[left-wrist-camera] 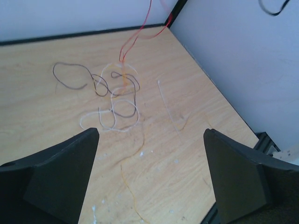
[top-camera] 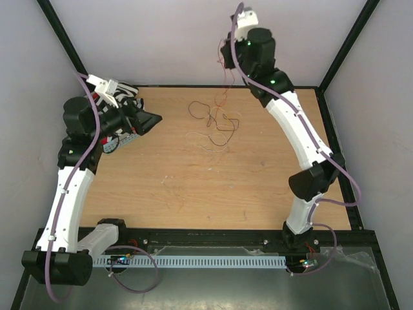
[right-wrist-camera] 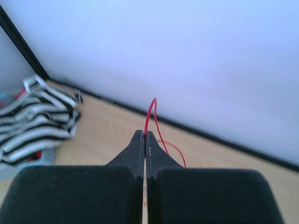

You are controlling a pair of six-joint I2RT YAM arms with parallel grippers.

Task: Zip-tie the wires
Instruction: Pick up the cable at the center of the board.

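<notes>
Pinching a red wire (right-wrist-camera: 150, 112) between fully closed fingers, the right gripper (right-wrist-camera: 145, 134) is raised near the back wall; the strand loops just above the fingertips, and its lower run is cut off behind them. The rest of the wires (left-wrist-camera: 112, 93) lie in a loose tangle on the far middle of the wooden table (top-camera: 168, 194). The left gripper (left-wrist-camera: 150, 131) hovers above the table, spread wide and holding nothing. The zip tie (left-wrist-camera: 168, 108) lies flat just right of the tangle, pale and faint against the wood. A striped cloth (right-wrist-camera: 37, 116) sits blurred in the far-left corner.
</notes>
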